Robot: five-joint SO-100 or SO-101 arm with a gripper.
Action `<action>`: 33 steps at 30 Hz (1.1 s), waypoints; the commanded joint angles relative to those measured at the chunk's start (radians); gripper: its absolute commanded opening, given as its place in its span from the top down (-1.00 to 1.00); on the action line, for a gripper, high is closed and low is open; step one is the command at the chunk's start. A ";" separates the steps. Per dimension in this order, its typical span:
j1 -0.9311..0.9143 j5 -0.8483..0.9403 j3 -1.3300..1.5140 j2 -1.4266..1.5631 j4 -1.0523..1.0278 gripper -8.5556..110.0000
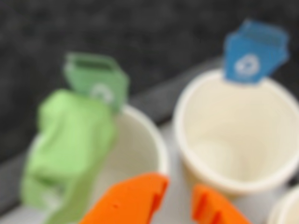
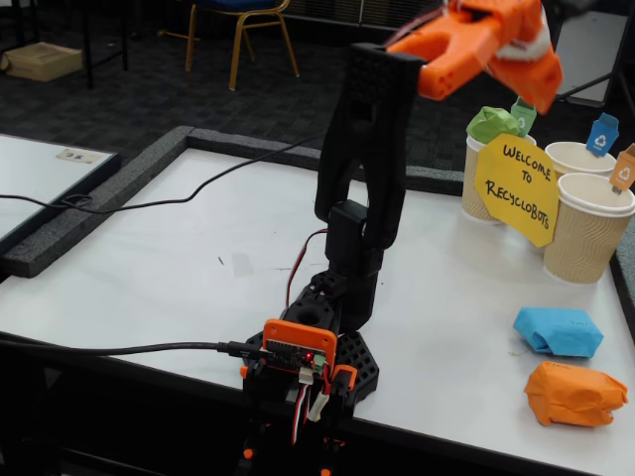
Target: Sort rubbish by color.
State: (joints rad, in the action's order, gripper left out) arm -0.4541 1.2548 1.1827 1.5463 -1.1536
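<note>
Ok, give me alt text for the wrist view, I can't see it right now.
A green paper wad sits on the rim of the left paper cup, under a green recycling tag. The orange end effector hangs open and empty below. The right cup, with a blue tag, looks empty. The image is blurry.

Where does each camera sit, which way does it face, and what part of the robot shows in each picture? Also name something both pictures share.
Wrist view: rides on the arm, looking down past the open gripper into two paper cups; only the orange fingertips show.
Fixed view: stands at the table's near edge behind the arm's base, looking across the table; the whole arm shows.
Shared: the green wad on its cup's rim, the blue tag.
</note>
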 commanded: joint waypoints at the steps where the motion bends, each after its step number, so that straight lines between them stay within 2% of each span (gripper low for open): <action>1: 0.023 -0.081 -0.055 0.328 -0.095 0.85; 9: 0.051 -0.296 -0.055 0.520 -0.383 0.85; 13: 0.049 -0.436 -0.041 0.584 -0.462 0.85; 21: 0.037 -0.733 0.117 0.699 -0.462 0.85; 33: -0.029 -0.992 0.281 0.821 -0.454 0.85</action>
State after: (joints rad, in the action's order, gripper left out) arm -0.4464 0.3313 1.4788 2.2795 -1.6183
